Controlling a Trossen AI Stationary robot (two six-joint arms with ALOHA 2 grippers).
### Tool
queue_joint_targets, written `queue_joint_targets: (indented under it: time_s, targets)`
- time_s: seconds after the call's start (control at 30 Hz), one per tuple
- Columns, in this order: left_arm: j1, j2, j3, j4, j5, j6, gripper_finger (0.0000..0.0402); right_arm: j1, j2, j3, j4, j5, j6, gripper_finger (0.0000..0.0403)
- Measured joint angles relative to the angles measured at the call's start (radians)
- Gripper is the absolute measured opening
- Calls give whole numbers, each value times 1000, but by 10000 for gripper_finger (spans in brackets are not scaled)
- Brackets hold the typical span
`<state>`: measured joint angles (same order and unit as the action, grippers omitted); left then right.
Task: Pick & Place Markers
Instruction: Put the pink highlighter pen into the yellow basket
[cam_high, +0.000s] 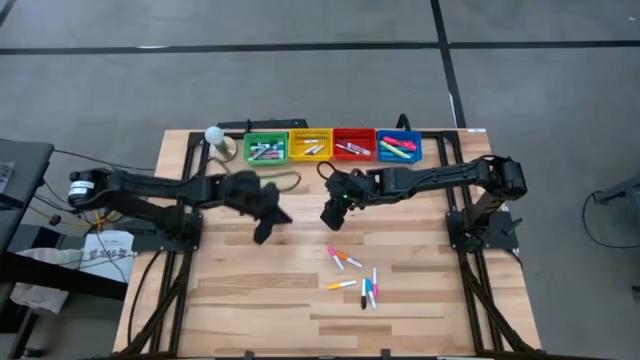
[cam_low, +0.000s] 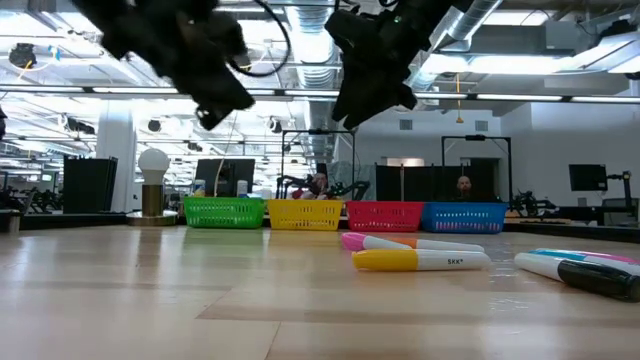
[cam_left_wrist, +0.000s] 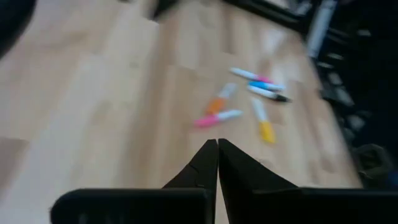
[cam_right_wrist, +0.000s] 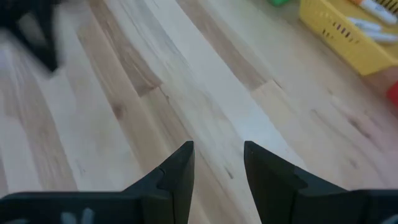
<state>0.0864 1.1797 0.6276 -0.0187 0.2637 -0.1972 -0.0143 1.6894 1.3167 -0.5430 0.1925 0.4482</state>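
Several markers (cam_high: 355, 275) lie loose on the wooden table right of its middle, in pink, orange, yellow, blue and white; the low view shows a yellow marker (cam_low: 420, 260) lying flat. More markers lie in the four bins at the far edge. My left gripper (cam_high: 265, 228) hangs above the table's middle, left of the loose markers, shut and empty (cam_left_wrist: 217, 146). My right gripper (cam_high: 330, 215) hangs just right of it, nearer the bins, open with only bare wood between its fingers (cam_right_wrist: 217, 155). Both grippers are well above the table in the low view.
A green bin (cam_high: 265, 148), a yellow bin (cam_high: 310, 146), a red bin (cam_high: 353, 146) and a blue bin (cam_high: 399, 148) stand in a row at the far edge. A white ball on a stand (cam_high: 215, 135) sits left of them. Bare wood lies at near left.
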Motion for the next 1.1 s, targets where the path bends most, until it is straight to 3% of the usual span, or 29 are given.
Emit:
queue_joint_targets:
  time_s: [0.17,0.43,0.63,1.1]
  targets:
    - [-139,-62,-114,158,-6,-136,12,7,0,0,-1,-11,67,128]
    - [-321,-74,-248,443,-196,-264,12,63,0,0,-97,-13,68,128]
    - [-398,-74,-255,464,-271,-279,12,141,0,0,-269,-32,108,128]
    - [-429,-74,-255,498,-316,-280,12,367,0,0,-308,17,473,122]
